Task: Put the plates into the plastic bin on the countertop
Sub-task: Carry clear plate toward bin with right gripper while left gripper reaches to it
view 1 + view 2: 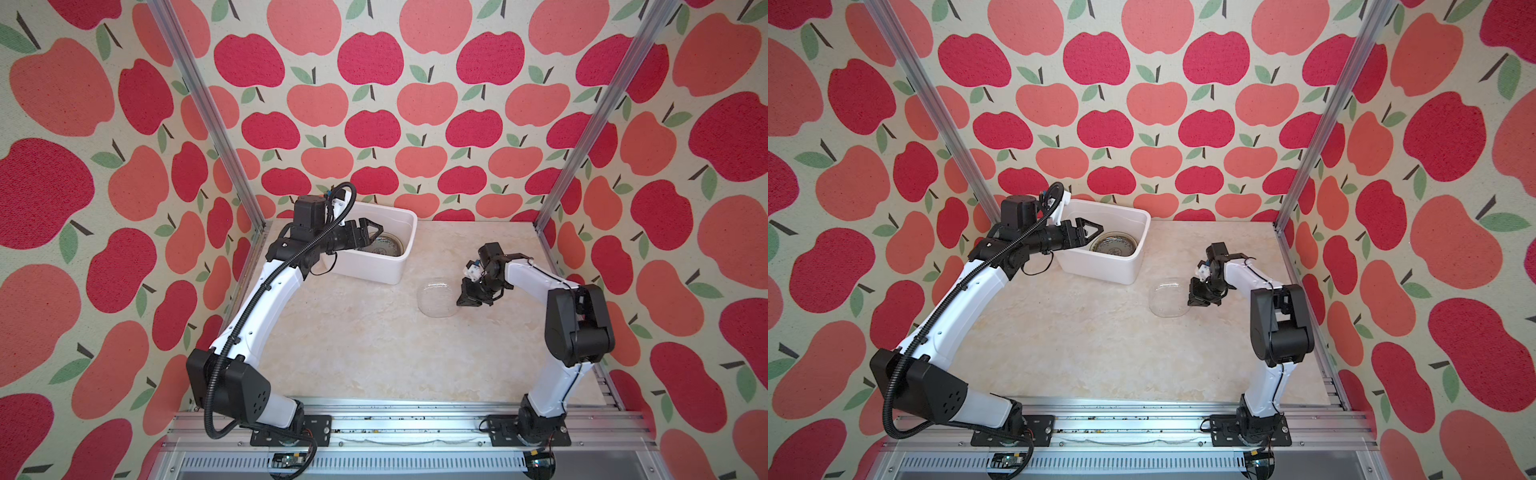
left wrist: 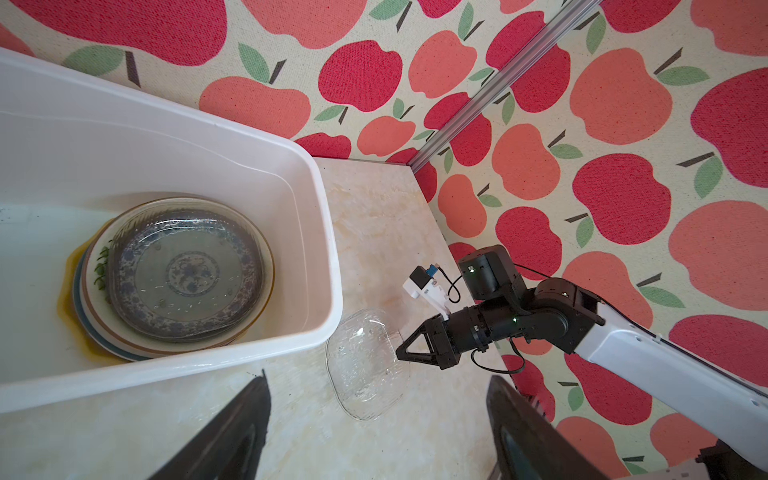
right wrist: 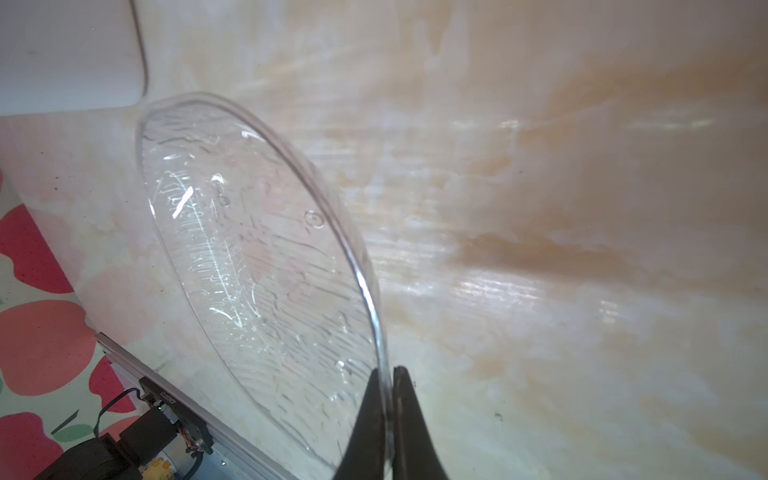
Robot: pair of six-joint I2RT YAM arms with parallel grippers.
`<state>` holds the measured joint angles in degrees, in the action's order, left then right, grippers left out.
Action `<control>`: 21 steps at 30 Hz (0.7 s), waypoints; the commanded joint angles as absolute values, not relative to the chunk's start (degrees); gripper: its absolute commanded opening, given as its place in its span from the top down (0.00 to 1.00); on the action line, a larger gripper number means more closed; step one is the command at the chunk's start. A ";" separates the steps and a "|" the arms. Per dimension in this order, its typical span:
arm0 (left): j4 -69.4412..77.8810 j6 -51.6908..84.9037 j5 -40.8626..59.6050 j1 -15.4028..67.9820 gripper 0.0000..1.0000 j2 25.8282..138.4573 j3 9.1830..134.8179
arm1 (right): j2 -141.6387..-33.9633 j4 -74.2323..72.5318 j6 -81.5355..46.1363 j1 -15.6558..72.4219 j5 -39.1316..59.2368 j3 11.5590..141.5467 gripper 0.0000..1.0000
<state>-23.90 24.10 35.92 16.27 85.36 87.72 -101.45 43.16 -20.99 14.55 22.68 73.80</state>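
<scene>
A clear glass plate [image 1: 435,300] [image 1: 1166,300] [image 2: 365,365] [image 3: 257,257] is on the countertop [image 1: 365,345], right of the plastic bin. It looks tilted. My right gripper [image 1: 462,301] [image 1: 1192,301] [image 2: 400,354] [image 3: 390,370] is shut on its right rim, with the thin glass edge pinched between both fingers. The white plastic bin [image 1: 390,266] [image 1: 1100,268] [image 2: 328,232] [image 3: 62,62] stands at the back left and holds a stack of plates [image 1: 384,246] [image 1: 1113,244] [image 2: 187,274]. The top one is clear glass over a blue-patterned one. My left gripper [image 1: 372,232] [image 1: 1094,230] [image 2: 378,376] hovers open over the bin, holding nothing.
Aluminium rails [image 1: 415,419] frame the countertop at the front, and upright posts [image 1: 582,137] stand at the back corners. Apple-patterned walls close in on three sides. Both arm bases sit on the front rail.
</scene>
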 commanded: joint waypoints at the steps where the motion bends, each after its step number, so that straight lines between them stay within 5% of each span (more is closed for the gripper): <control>1: -25.68 22.96 40.07 16.69 0.15 87.17 91.35 | -96.06 43.50 -29.23 14.06 25.18 77.39 1.00; 12: -33.43 25.93 41.85 17.13 0.16 95.70 101.10 | -90.09 34.35 -47.43 15.04 28.33 82.44 1.00; 21: -39.27 28.62 45.64 19.49 0.19 105.41 111.46 | -92.77 35.57 -47.47 19.81 28.47 90.06 1.00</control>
